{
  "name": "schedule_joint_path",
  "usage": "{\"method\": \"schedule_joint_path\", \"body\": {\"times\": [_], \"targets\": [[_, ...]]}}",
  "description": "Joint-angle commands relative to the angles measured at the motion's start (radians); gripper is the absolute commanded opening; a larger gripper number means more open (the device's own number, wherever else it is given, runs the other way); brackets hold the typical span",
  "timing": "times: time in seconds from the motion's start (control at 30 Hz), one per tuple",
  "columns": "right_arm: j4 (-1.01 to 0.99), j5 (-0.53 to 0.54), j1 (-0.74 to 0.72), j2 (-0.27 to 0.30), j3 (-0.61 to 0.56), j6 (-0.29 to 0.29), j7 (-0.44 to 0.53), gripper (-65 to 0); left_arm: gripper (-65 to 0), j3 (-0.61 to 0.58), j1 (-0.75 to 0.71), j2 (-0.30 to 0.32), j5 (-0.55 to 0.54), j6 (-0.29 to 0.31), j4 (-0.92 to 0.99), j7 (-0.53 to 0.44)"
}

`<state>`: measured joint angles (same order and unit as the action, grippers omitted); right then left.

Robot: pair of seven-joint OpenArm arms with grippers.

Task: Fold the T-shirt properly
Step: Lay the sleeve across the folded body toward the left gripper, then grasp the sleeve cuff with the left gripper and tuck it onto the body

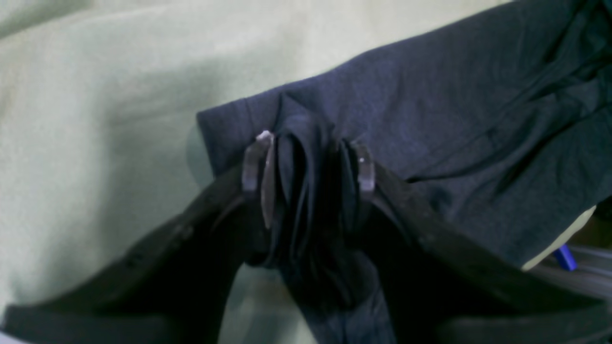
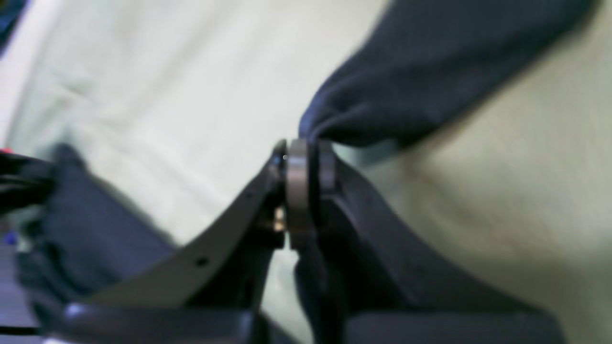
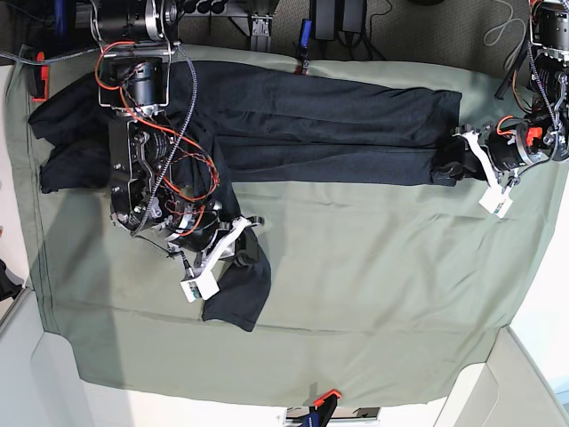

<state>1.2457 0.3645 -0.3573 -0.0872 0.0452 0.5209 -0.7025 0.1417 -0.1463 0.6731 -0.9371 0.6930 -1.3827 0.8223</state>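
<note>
looking at the base view, you have the shirt (image 3: pixel 302 129) stretched in a long dark band across the upper part of the cloth (image 3: pixel 373 294), from upper left to the right edge. your right gripper (image 3: pixel 242 238), at lower left of centre, is pressed together on a sleeve end that hangs down toward the bottom of the frame; in the right wrist view the jaws meet with only a thin fold of fabric (image 2: pixel 382 95) between them. your left gripper (image 3: pixel 462 160), at the right edge, is pinching a thick bunched wad of shirt (image 1: pixel 430 119), its fingers (image 1: pixel 256 162) held apart by the folds.
</note>
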Motion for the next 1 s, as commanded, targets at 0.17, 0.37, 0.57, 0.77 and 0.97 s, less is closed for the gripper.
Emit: {"method": "schedule_joint_path", "body": {"times": [0.17,0.37,0.57,0.77,0.97], "targets": [[0.229,0.097,0.104,-0.012,-0.135,0.037,-0.067,-65.0,-33.5,0.010,0.016,0.026,-0.022,0.005,-0.016,-0.017],[0.287,0.067,0.203,-0.007,-0.275,0.037,-0.063,-65.0,-28.9,0.010,0.016,0.031,-0.085,0.005,-0.066,0.061],[0.293,0.024,0.220,-0.007,-0.285,0.025,-0.057,-20.1,-28.9,0.010,0.048,0.030,-0.092,0.005,-0.145,0.057],[0.391,0.023,0.220,-0.006,-0.216,-0.001,-0.089,-20.1,-28.9,0.006,0.136,-0.009,-0.121,0.005,-0.145,0.058],[0.441,0.029,0.220,0.007,-0.004,-0.001,-0.101,-20.1,-28.9,-0.094,0.222,-0.107,0.015,0.005,-0.123,-0.004]]}}
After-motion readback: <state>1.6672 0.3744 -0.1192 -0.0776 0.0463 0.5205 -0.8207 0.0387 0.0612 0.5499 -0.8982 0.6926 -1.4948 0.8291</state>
